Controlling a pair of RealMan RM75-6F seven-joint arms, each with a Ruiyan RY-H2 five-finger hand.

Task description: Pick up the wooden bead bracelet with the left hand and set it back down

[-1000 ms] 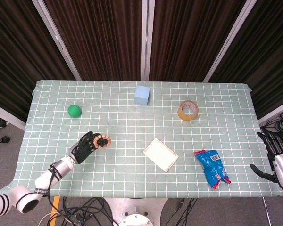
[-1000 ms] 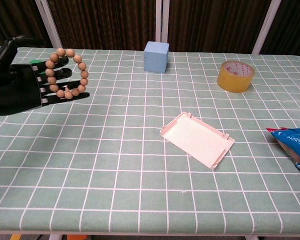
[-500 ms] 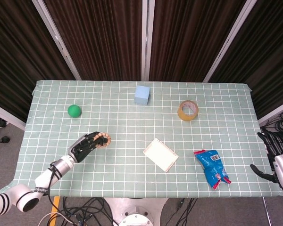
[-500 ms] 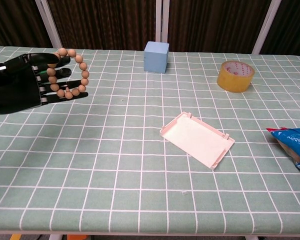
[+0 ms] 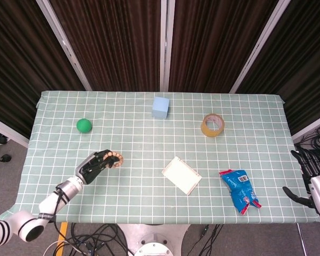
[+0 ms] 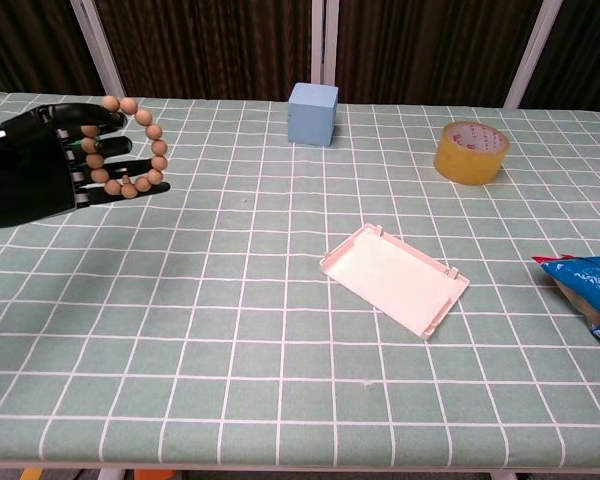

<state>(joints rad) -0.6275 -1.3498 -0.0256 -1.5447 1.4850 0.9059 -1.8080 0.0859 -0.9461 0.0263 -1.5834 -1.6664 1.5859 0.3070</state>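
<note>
The wooden bead bracelet (image 6: 158,151) is a ring of round tan beads, hooked over the fingers of my black left hand (image 6: 32,165) at the table's front left. The thumb lies folded across the top of the ring, so the hand grips it. From the head view the bracelet (image 5: 117,158) shows at the tips of the left hand (image 5: 93,166), well above the checked cloth. My right hand (image 5: 316,180) hangs beyond the table's right edge, fingers spread, holding nothing.
A green ball (image 5: 84,125) lies behind the left hand. A light blue cube (image 6: 313,113) and a yellow tape roll (image 6: 471,152) stand at the back. A pale pink tray (image 6: 393,279) lies mid-table, and a blue snack bag (image 6: 590,300) at the right.
The left thumb, raised a second ago, has come down over the bracelet. Hand and bracelet have shifted slightly to the left. The right hand has not moved.
</note>
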